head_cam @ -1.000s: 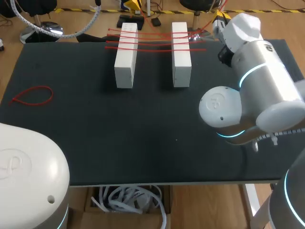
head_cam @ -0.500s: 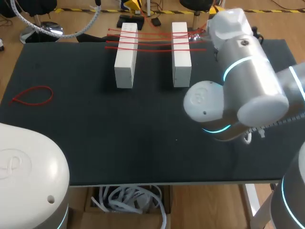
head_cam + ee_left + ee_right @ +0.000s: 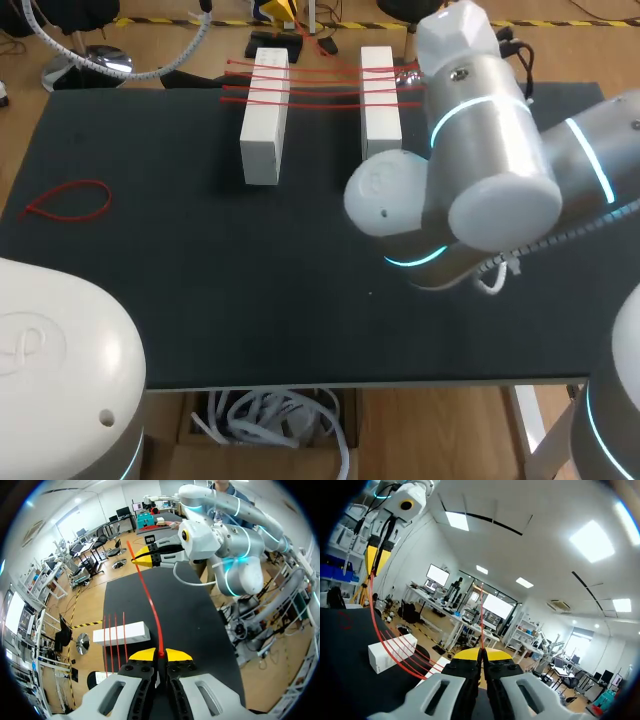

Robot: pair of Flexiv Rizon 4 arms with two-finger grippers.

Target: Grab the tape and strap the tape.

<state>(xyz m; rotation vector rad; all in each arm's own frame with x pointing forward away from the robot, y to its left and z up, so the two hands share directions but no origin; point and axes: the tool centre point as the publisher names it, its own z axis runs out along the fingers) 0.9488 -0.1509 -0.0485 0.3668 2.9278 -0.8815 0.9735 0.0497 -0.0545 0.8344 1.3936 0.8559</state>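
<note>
While left tool (image 3: 160,655) and right tool (image 3: 481,652) pinch it, thin red tape (image 3: 152,605) arcs.

thin red tape (image 3: 153,611), curved, ends pinched

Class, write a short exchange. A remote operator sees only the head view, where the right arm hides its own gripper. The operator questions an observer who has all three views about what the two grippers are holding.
Operator: My right arm covers the right gripper. Is it holding anything?
Observer: Yes. The right wrist view shows its fingers shut on a thin red strap.
Operator: Of the left arm I see only a white part at the table's near corner. What about the left gripper?
Observer: The left wrist view shows it shut on the same red strap. The strap runs slightly bowed from it up to the right gripper.
</note>
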